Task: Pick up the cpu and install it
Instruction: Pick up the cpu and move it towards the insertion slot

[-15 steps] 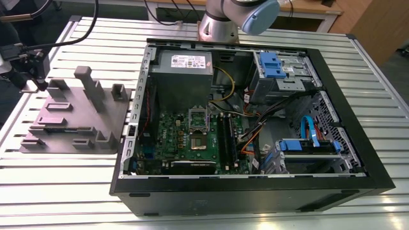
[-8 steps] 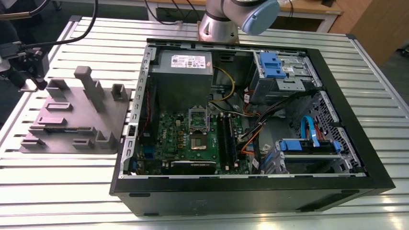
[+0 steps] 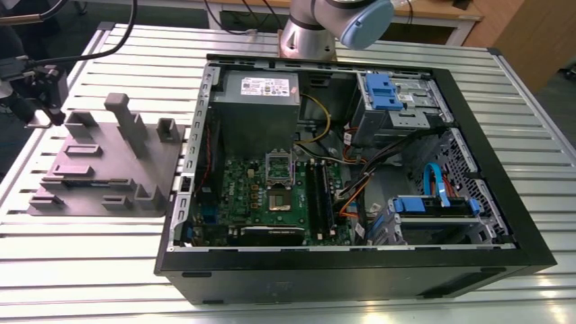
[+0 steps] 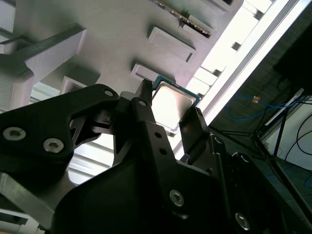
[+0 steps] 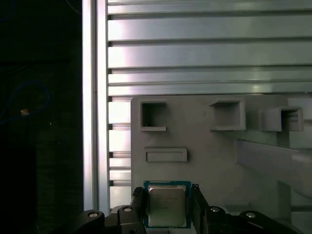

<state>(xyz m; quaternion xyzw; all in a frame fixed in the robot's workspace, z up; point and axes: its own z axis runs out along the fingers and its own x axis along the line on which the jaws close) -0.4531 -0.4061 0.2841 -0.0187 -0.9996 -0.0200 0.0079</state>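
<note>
The gripper (image 3: pixel 42 120) is seen at the exterior view's left, by the far corner of the grey plastic plate (image 3: pixel 99 158) that lies on the slatted aluminium table (image 3: pixel 90 250). In both wrist views the cpu (image 5: pixel 167 204) is framed between the two fingers (image 5: pixel 138 202), which are drawn in against two opposite edges of the chip, so it is judged to be clamped. The cpu is held in the air just outside the plate's outer edge, close to the table's edge rail. It is lifted clear of the plate.

The pick-up is therefore judged to be past the grasping stage, with the chip lifted but not yet carried away. The installation is not begun: the open computer case (image 3: pixel 360 273) stands well apart, towards the exterior view's right, and the socket (image 3: pixel 277 200) on the motherboard (image 3: pixel 243 189) inside it is not approached. Its metal frame (image 3: pixel 279 165) appears raised, though this is not certain.
</note>
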